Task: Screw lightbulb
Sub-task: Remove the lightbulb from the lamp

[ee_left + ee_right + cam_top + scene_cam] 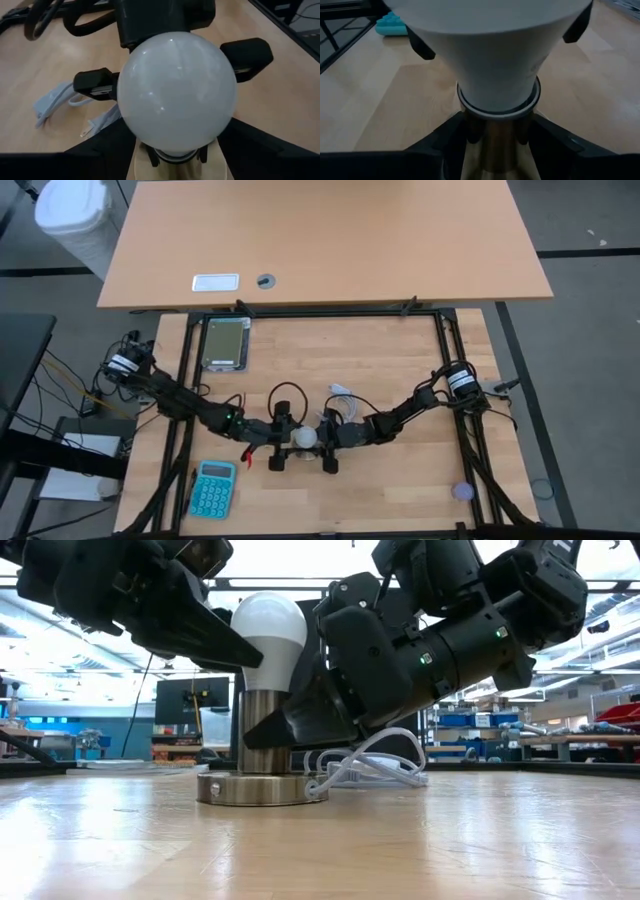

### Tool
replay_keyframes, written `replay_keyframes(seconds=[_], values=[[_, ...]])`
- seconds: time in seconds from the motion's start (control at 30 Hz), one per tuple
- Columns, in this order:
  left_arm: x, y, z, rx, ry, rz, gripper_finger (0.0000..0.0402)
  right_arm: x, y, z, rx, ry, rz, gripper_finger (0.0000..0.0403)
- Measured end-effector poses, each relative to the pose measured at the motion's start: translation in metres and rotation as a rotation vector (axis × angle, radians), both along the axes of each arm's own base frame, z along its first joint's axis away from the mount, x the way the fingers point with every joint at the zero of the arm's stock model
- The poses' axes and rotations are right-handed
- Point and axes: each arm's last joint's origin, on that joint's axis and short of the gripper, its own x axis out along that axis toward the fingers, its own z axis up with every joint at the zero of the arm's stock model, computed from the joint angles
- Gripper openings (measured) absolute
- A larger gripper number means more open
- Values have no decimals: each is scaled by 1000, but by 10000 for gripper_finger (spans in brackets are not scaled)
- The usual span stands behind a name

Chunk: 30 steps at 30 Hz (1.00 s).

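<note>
the high view looks straight down on the whole worktop point(400, 480) from well above. the low view sits at worktop height, facing level across it into the room, very near the lightbulb point(268, 625) on its metal socket point(262, 730). the left wrist view looks onto the bulb's globe from close up; the right wrist view faces its neck and socket, perhaps from the opposite side. all four share the bulb.

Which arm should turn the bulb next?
Left, probably. The left gripper brackets the white frosted lightbulb, its fingers flanking the globe. The right gripper clamps the brushed metal socket post, steadying the base.
</note>
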Motion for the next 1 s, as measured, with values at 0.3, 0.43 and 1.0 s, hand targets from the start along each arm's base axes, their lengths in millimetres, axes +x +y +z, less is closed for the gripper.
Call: replay_keyframes(seconds=[0.3, 0.43, 1.0], values=[[2, 2, 1, 22, -15, -30, 264, 0, 0, 0, 6, 1, -4, 187], [3, 4, 2, 21, -21, -17, 262, 0, 0, 0, 13, 0, -13, 187], [7, -1, -8, -67, -54, 122, 223, 0, -2, -1, 21, 6, -37, 187]])
